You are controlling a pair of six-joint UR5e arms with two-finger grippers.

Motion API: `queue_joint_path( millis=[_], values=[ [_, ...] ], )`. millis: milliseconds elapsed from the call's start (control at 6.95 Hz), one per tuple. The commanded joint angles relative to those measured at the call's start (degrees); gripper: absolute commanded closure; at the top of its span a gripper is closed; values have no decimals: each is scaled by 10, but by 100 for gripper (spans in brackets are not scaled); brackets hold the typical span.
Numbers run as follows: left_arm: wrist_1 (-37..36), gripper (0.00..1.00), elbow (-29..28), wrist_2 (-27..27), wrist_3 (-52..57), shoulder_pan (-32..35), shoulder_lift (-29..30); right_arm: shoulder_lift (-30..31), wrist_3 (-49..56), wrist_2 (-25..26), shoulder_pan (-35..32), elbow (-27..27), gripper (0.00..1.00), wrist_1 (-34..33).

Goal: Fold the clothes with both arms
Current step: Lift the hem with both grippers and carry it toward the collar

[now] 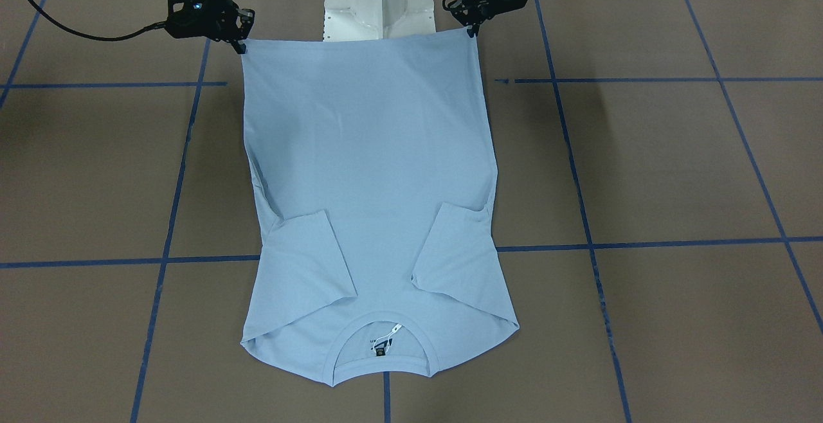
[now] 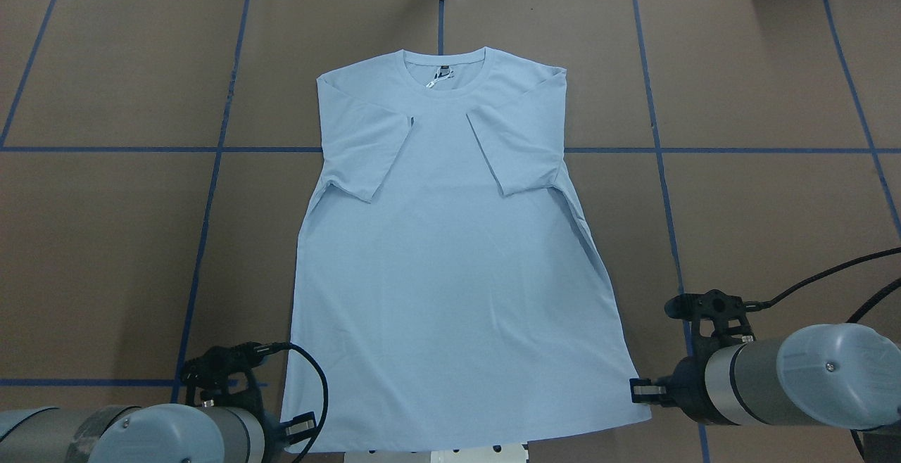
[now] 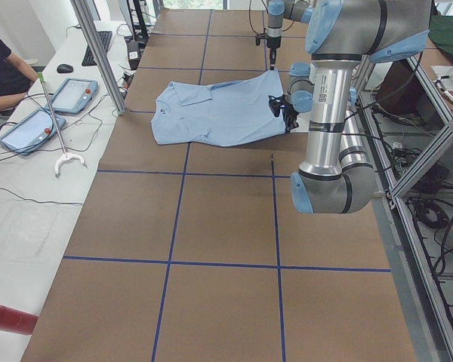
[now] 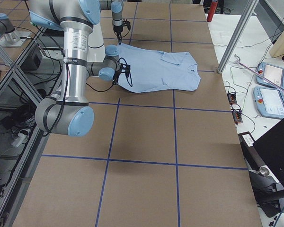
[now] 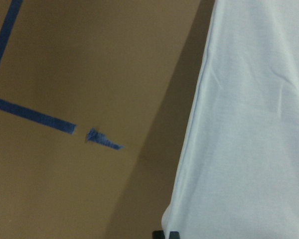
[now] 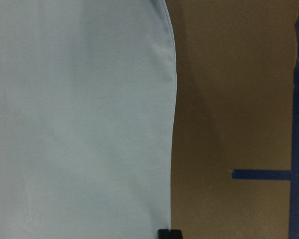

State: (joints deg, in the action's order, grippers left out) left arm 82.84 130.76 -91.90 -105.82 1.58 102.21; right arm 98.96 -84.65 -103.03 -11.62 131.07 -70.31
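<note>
The pale light-blue T-shirt lies flat on the brown table, front side up, both short sleeves folded in over the body. Its round neck with the black label points away from the robot. My left gripper is shut on one corner of the hem, and my right gripper is shut on the other. The hem between them is stretched straight and held just above the table at the robot's edge. In the left wrist view the T-shirt fills the right side; in the right wrist view the T-shirt fills the left.
The white pedestal base stands right behind the raised hem. Blue tape lines grid the brown table. A person sits at a side bench with tablets. A red cylinder lies off the table.
</note>
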Motion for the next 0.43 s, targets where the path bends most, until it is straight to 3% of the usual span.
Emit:
queue_joint_path(
  millis=[0,288],
  values=[
    [-26,100,36,0,0,-35,0,38,0,-70,14,41,100,0],
    [-25,100,41,-1,1,-29,1,36,1,-96,5,45,100,0]
  ],
)
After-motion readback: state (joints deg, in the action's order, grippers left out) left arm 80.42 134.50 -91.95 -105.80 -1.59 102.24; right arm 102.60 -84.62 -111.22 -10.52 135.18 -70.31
